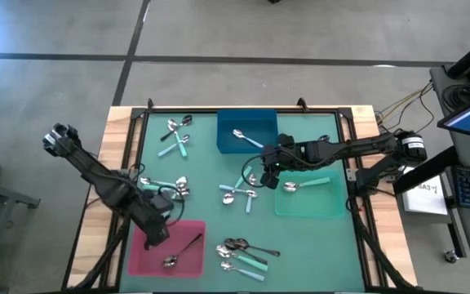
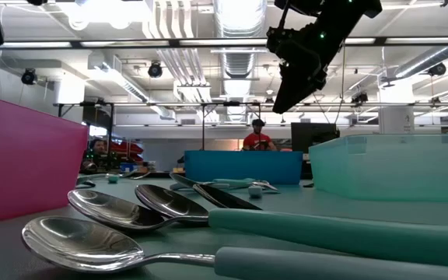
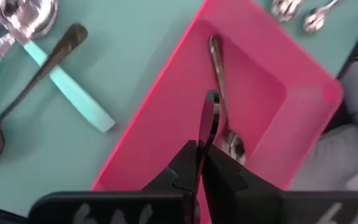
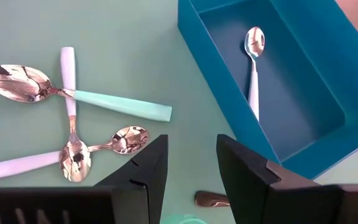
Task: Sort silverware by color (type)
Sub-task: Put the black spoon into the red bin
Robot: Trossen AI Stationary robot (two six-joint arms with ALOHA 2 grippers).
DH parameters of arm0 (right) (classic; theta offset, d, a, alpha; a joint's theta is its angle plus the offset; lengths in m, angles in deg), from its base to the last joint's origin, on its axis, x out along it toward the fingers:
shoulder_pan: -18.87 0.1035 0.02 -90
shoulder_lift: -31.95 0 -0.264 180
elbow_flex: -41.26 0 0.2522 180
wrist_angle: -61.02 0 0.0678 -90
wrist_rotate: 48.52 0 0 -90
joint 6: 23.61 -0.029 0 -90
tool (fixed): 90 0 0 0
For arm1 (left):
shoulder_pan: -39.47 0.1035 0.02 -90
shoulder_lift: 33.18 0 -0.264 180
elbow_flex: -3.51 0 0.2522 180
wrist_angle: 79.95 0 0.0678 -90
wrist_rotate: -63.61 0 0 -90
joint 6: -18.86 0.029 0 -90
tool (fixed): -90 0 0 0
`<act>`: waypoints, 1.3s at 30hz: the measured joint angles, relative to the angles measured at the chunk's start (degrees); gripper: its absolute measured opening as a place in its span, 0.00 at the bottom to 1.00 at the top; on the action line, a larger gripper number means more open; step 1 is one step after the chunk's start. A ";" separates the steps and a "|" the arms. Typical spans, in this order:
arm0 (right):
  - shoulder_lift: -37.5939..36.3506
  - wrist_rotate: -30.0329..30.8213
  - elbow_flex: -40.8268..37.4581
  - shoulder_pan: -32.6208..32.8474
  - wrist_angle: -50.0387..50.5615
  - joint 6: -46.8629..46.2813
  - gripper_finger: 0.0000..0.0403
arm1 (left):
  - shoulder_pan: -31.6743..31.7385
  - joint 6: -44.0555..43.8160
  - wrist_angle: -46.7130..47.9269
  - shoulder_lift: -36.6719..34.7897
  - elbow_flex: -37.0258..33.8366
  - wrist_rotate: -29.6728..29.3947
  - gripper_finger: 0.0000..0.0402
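Nearest the front edge, one dark spoon (image 1: pixel 188 246) is seen lying in the pink tray (image 1: pixel 141 263), over which the left gripper (image 1: pixel 155 237) is held with its fingers closed on a dark spoon. Farther in, the right gripper (image 1: pixel 269 169) is poised above loose spoons (image 1: pixel 237 193) at mid-table, fingers parted and empty. One spoon each is placed in the green tray (image 1: pixel 333 207) and blue tray (image 1: pixel 268 122); most remain unsorted. Handle colours in the heaps are easy to make out.

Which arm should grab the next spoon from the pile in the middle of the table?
Right. The right gripper hangs open just beside the middle spoons, between the blue tray and green tray. The left gripper is shut over the pink tray.
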 joint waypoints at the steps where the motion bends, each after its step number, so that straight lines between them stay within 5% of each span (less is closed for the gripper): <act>1: 0.00 -0.18 0.00 0.00 0.05 0.01 0.32 | 0.00 0.03 0.02 0.68 0.02 0.05 0.01; 12: -0.43 -0.44 0.87 0.00 4.86 -0.03 0.32 | 0.22 4.81 -1.15 2.64 0.37 -2.47 0.16; 27: -3.63 -0.32 2.70 0.02 17.29 -3.66 0.32 | 6.25 31.78 -26.78 2.46 -1.82 -41.23 0.24; 31: -7.25 0.09 2.01 -0.89 18.32 -1.93 0.32 | 10.06 41.31 -34.28 2.42 -4.26 -39.31 0.24; 39: -13.78 0.18 -1.59 -5.32 19.05 -2.30 0.32 | 27.15 55.18 -48.32 2.42 -10.83 -19.92 0.24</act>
